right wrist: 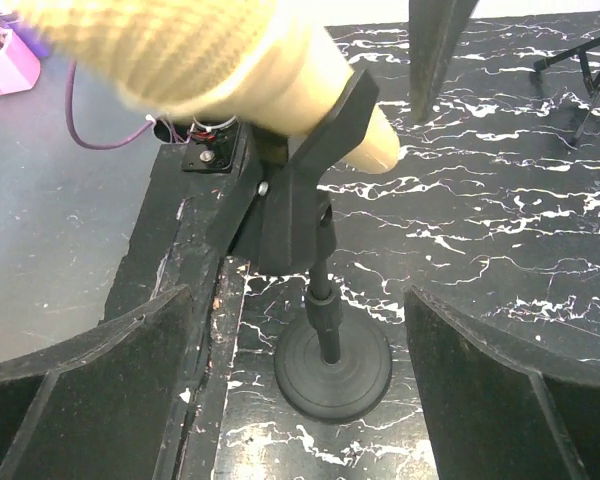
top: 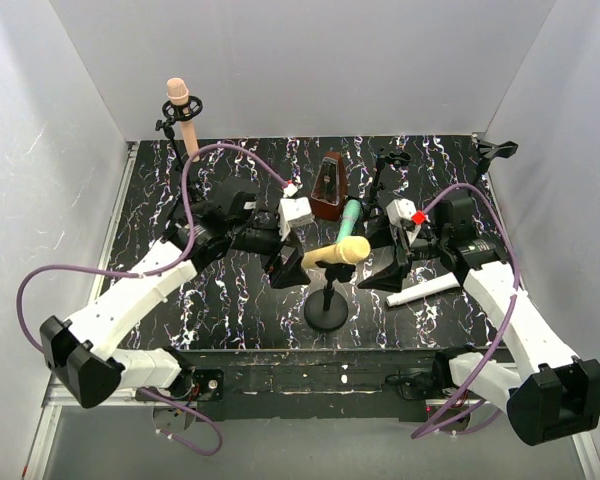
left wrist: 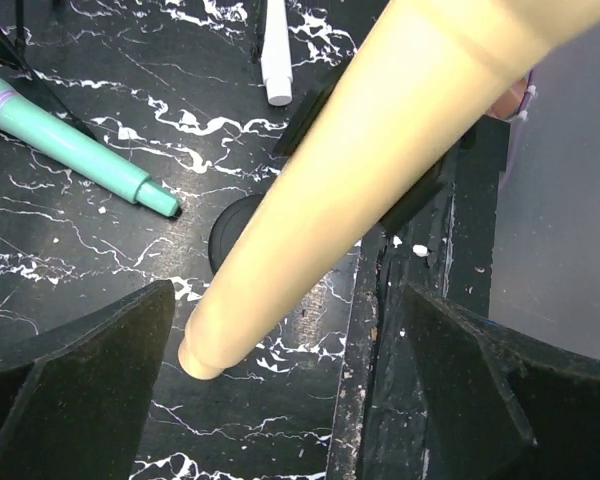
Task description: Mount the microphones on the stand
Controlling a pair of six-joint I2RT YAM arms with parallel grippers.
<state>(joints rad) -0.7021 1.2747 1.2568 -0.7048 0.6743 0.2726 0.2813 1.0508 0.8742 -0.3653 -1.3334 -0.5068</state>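
Robot lab test cell: plain white panel walls (top: 310, 60), black marbled table (top: 230, 310), two bolted-down arms (top: 140, 290).

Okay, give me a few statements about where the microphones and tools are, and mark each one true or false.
1. The yellow microphone sits in the clip of the round-base stand. True.
2. The peach-pink microphone lies flat on the table. False: it stands upright in a stand at the back left.
3. The teal microphone lies on the table. True.
4. The left tool is shut on the yellow microphone. False: it is open, jaws wide apart.
5. The white microphone is clipped in a stand. False: it lies on the table.
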